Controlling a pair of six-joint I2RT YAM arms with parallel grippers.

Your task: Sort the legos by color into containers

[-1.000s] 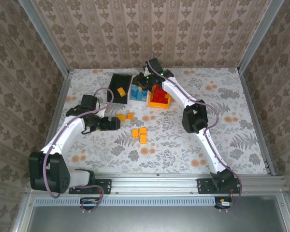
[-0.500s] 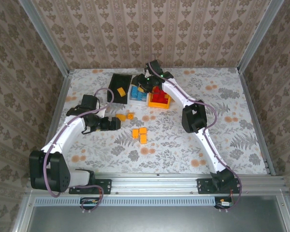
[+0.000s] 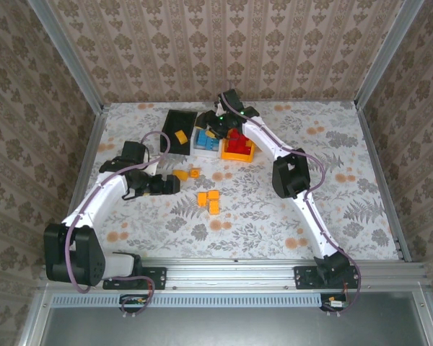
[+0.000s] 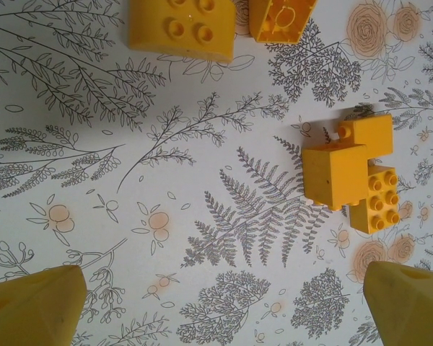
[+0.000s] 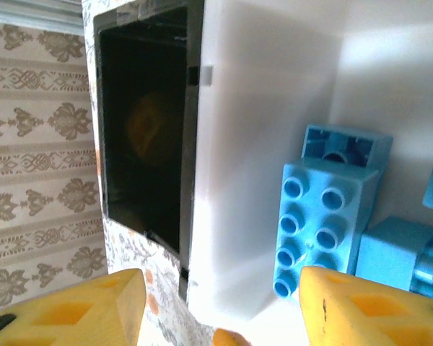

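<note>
Legos: small hard plastic bricks, judged light, rigid and not fragile. Their smooth glossy sides may slip, so hold is best taken across 2 opposite flat side walls, clear of the studs and of neighbouring bricks. Loose stock: yellow legos (image 4: 350, 180) lie on the surface (image 4: 166, 216), 3 of them in a touching cluster between the arms and 2 more nearer the containers. The cluster is judged awkward, as the bricks lie against each other. Left jaws: hovering to the left of that patch, spread fully wide, nothing held. Right jaws: over the white container (image 5: 267, 108), partly spread, nothing seen between them. The containers stand in a close row at the far side of the surface. The black container (image 3: 175, 122) on the left holds 1 yellow brick (image 3: 180, 137). The white container in the middle holds several light blue legos (image 5: 321, 216). The orange container (image 3: 250, 154) on the right holds red legos (image 3: 236, 144). Sorting is judged well advanced, with only yellow outstanding
</note>
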